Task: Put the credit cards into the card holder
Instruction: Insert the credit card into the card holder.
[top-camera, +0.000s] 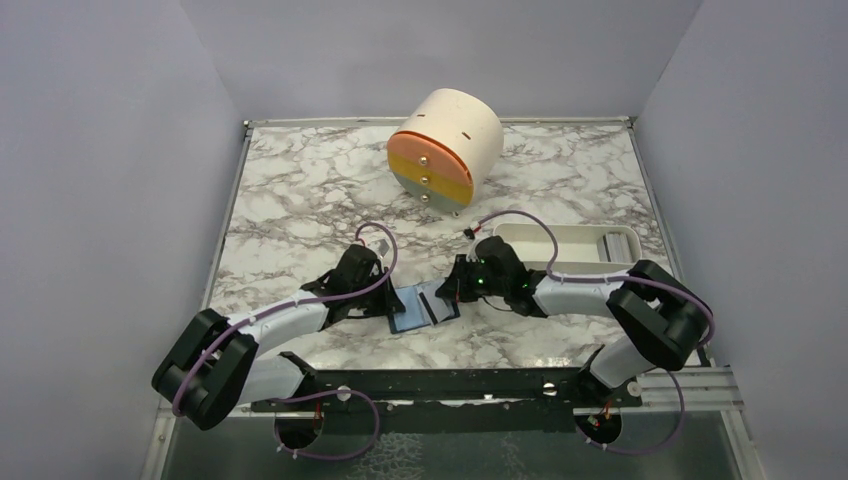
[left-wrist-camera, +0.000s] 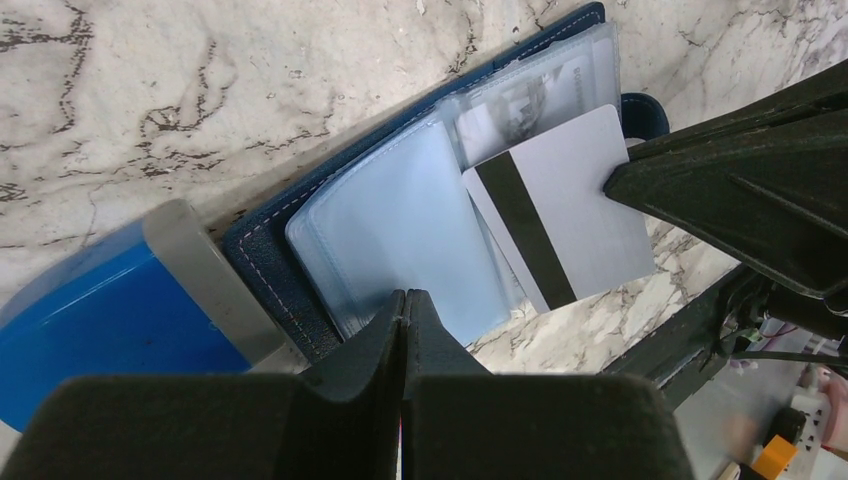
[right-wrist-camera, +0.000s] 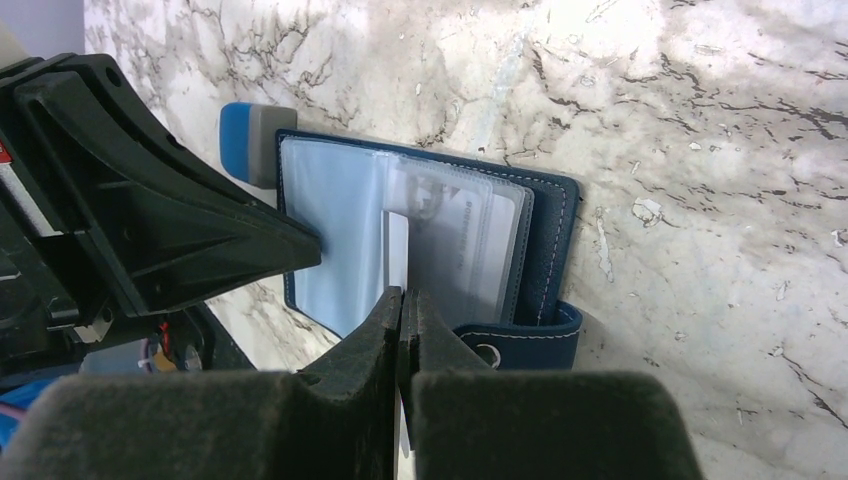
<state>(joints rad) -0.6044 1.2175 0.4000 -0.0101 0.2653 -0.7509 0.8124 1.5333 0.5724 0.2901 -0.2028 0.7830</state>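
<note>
Card holder (top-camera: 422, 308) is lying open on the worktop (top-camera: 300, 190) between both arms. Right fingers (right-wrist-camera: 350, 400) are pinching a credit card (left-wrist-camera: 575, 200) edge-on, its long axis pointing to 12 o'clock from them, toward the clear pockets. Left fingers (left-wrist-camera: 350, 370), closed together, are pressing the holder's 9 o'clock edge as seen from above. Whether the card's leading edge is entering a pocket is proving hard to make out.

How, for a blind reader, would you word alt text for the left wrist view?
A white card with a black stripe, gripped at its edge by the right gripper, rests over the clear sleeves of an open navy wallet on a marble table. The left gripper's shut tips meet the wallet's near edge; a blue block sits beside it.
</note>
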